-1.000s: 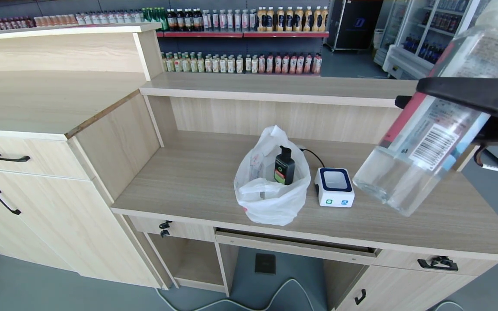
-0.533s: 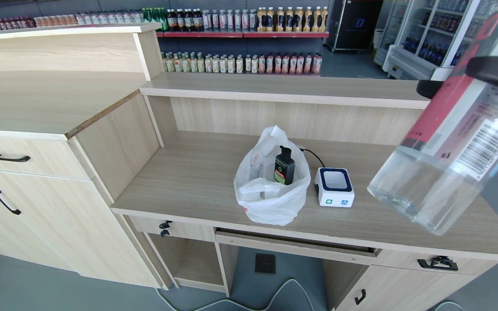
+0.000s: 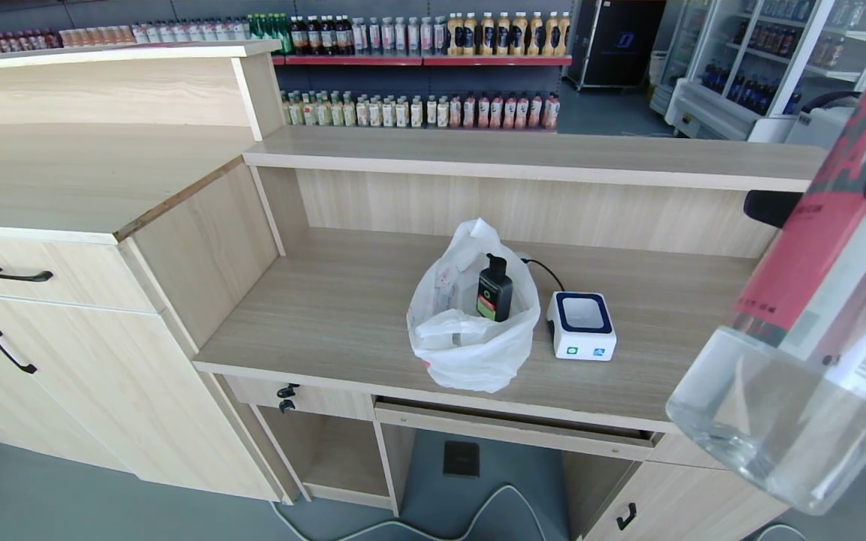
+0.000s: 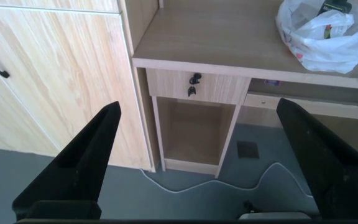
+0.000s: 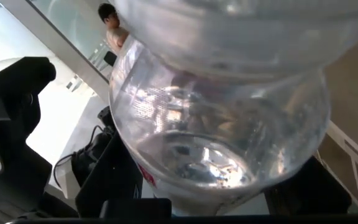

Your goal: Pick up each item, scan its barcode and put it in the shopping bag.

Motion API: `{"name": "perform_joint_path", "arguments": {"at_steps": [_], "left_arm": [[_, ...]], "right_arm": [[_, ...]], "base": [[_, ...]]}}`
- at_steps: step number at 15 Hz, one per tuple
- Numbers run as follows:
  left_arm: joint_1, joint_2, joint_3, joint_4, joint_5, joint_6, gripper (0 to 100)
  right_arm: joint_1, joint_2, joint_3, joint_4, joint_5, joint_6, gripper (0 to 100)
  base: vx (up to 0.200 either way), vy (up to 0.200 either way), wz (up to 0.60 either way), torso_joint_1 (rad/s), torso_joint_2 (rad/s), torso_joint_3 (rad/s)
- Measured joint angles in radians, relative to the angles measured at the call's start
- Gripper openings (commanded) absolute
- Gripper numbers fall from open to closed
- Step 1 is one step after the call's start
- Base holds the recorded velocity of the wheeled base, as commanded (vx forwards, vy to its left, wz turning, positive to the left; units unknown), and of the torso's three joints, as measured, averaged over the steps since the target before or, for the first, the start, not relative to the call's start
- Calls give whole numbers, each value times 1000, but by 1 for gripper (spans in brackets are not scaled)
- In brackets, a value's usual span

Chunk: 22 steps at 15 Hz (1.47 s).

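- Head view: the right hand [image 3: 831, 194], clenched on the bottle [image 3: 801, 353], has swung it right and nearer, away from the scanner [image 3: 582, 324] and bag [image 3: 470, 342] on the table [image 3: 343, 300]. It must come back left.
- Left wrist view: the left hand [image 4: 197, 155] hangs released, low off the table's near left corner.
- Right wrist view: the bottle's neck end fronts the lens.

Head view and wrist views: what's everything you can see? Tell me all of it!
water bottle: one, clear, red-and-white label, raised at the right.
shopping bag: one, white, mid-counter.
dark bottle: one, black, standing in the shopping bag.
scanner: one, white and dark blue, right of the bag.
counter: one, light wood, in front.
drink bottles: many, mixed colours, shelves behind.
left gripper: one, black, open, low by the counter's left end.
right gripper: one, black, shut on the water bottle.
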Motion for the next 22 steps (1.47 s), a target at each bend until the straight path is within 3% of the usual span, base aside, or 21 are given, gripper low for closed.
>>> {"name": "perform_joint_path", "arguments": {"at_steps": [22], "left_arm": [[0,0,0,0,0,0,100]], "right_arm": [[15,-63,21,70,0,-9,0]], "base": [[0,0,0,0,0,0]]}}
